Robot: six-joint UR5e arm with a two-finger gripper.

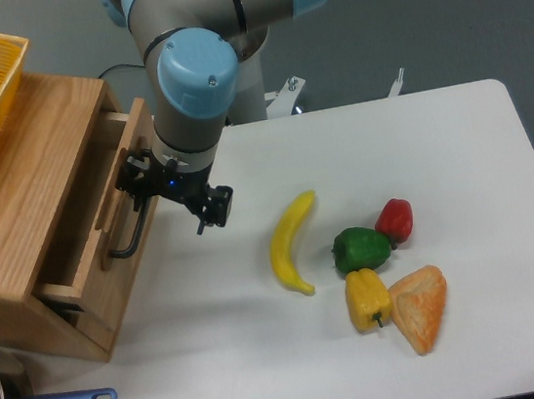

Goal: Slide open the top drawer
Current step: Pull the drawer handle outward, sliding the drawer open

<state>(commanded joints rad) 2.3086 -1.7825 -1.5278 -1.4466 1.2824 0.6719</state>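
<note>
The top drawer (106,245) is standing partly open at the surface's left edge, its front slid straight outward. The gripper (163,195) is working at the black bar handle (131,227); the jaws are open, not clenched. Pull straight along the runners, avoiding sideways load.

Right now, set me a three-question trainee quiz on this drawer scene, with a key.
1. True or false: the top drawer is fully shut.
2. What is the gripper at? A) the banana B) the drawer's black bar handle C) the yellow basket
3. Fill in: the green pepper lies between the banana and the ____ pepper.

Key
1. False: its front stands out from the cabinet, with a gap showing.
2. B: the jaws are at the handle's upper end; they are open, not clenched.
3. Red.
</note>
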